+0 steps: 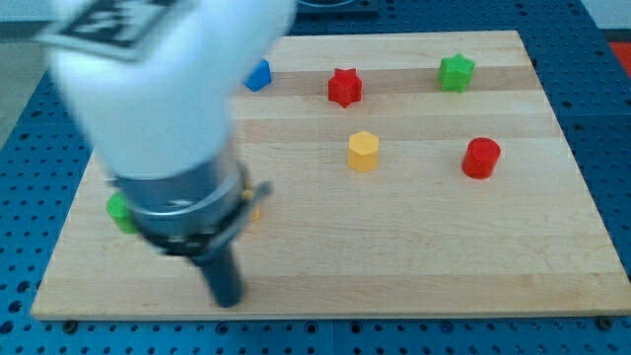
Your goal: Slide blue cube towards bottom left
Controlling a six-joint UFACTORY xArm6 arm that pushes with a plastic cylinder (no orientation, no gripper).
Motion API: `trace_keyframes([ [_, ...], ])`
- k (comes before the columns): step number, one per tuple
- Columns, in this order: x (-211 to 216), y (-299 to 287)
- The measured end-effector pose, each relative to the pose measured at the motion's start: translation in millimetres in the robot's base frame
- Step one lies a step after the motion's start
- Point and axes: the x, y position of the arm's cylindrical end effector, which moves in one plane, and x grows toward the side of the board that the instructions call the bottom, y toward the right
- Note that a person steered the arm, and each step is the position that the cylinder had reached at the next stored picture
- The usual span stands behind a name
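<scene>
Nothing looks done yet: the blue cube (258,76) sits near the board's (414,266) top edge. The rod's tip (226,299) is moving bare near the bottom-left, the cube well apart at about twelve o'clock from it, so the whole push remains.

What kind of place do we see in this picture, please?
Probably a robotics lab bench: a wooden board lies on a blue perforated table, small blocks such as the blue cube sit on it, and my tip is moving near the board's bottom edge.
</scene>
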Motion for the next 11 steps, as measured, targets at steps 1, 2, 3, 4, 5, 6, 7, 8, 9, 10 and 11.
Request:
trace_keyframes([
  [1, -6, -76],
  [2, -34, -126],
  [3, -56, -132],
  [4, -66, -122],
  [5, -92, -116],
  [6, -113, -103],
  [7, -117, -71],
  [8, -122, -38],
  [9, -150, -32],
  [10, -178, -32],
  [11, -192, -15],
])
